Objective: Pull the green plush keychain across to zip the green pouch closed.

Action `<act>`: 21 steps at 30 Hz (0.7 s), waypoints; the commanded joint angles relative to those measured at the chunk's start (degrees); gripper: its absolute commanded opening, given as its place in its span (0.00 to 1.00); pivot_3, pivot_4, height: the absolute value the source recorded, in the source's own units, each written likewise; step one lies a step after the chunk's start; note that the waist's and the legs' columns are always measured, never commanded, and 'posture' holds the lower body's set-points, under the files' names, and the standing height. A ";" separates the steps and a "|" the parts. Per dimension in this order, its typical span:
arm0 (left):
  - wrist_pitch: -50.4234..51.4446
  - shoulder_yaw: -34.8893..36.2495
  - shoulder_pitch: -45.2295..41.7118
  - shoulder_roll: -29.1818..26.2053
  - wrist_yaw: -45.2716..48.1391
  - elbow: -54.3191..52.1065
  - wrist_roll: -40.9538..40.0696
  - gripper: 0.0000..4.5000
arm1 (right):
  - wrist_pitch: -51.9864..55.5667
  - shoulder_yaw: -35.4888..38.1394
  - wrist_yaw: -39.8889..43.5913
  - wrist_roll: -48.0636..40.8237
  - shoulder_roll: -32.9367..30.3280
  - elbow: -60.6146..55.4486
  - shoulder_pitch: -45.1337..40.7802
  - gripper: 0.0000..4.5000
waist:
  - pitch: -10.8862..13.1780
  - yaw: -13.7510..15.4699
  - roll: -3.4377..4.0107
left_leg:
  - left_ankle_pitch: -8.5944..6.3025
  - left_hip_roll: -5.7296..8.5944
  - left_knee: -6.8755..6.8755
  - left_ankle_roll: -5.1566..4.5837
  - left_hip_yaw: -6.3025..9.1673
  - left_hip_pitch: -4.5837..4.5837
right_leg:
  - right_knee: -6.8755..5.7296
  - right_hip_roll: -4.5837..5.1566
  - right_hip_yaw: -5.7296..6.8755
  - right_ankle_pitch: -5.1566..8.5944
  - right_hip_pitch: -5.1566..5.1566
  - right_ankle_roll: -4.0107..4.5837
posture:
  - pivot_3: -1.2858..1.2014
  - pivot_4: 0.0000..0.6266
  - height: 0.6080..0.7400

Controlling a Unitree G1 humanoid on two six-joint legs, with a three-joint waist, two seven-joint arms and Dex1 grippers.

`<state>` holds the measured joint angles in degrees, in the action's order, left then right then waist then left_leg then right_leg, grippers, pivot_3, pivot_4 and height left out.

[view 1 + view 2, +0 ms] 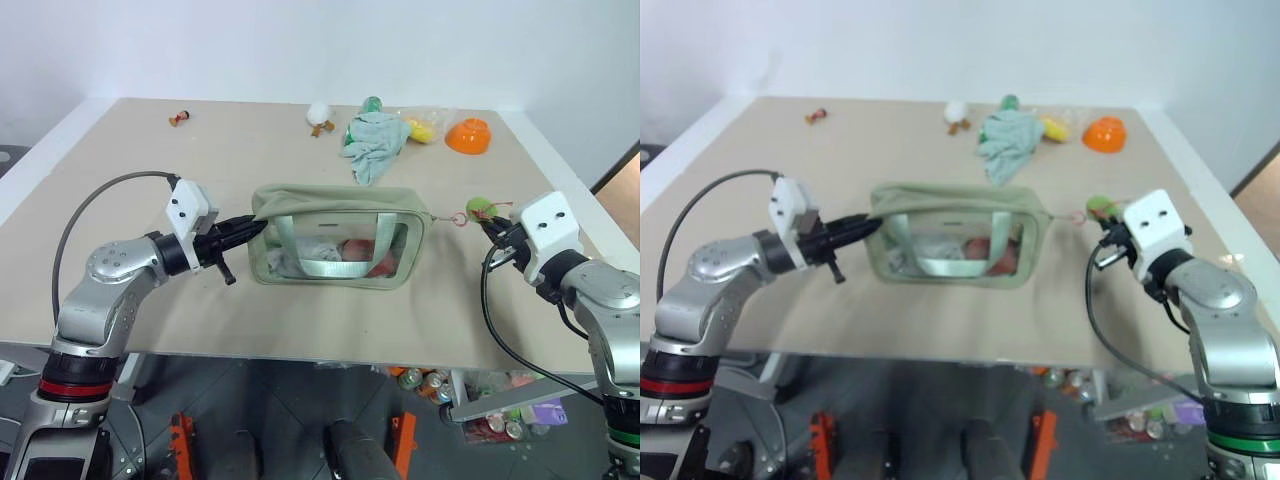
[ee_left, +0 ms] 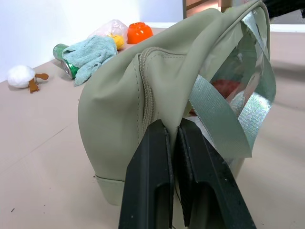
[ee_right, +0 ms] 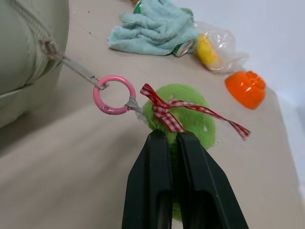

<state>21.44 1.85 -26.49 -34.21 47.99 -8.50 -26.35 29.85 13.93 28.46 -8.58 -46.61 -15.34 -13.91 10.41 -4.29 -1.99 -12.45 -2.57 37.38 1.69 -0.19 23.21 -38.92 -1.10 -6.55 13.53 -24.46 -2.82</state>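
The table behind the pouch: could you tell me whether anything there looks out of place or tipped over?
Yes: a green metal can lies on its side at the far edge of the beige table, half covered by a crumpled pale mint-green terry cloth. Nothing looks spilled.

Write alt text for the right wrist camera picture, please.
The right gripper is shut on the green plush keychain, which bears a red checked ribbon; a pink ring links it to the green pouch's zipper pull.
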 commanded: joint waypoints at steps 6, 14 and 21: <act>0.63 1.09 0.49 -1.34 -0.94 1.28 1.70 0.00 | 0.41 5.83 -4.20 2.86 -2.19 0.92 0.28 0.02 | 0.00 0.08 0.00 | 0.00 0.04 -0.02 0.00 0.00 0.03 | 0.09 0.06 0.01 0.04 0.03 -0.05 | 0.52 0.24 0.99; 0.36 -0.05 -0.21 -0.14 -1.31 0.87 1.71 0.00 | 7.05 -0.96 -7.90 -0.99 9.78 -5.60 0.89 0.02 | -0.01 0.06 0.00 | 0.00 0.03 -0.03 0.01 0.07 0.02 | 0.11 0.05 0.06 0.04 0.07 -0.05 | 0.52 0.24 0.99; 0.23 -0.28 -0.58 0.47 -1.35 0.88 2.17 0.00 | 6.83 -6.85 -9.67 0.32 17.13 -5.24 4.76 0.02 | -0.01 0.00 0.00 | 0.00 0.03 -0.07 0.00 0.05 0.01 | 0.12 0.06 0.05 0.05 0.07 -0.03 | 0.52 0.24 0.99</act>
<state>21.25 1.52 -27.15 -33.68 47.17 -7.99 -25.17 37.52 6.84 19.68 -9.16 -29.53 -19.51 -9.23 10.40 -4.29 -1.99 -12.45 -2.54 37.33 1.70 -0.15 23.21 -38.80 -1.04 -6.51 13.57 -24.39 -2.85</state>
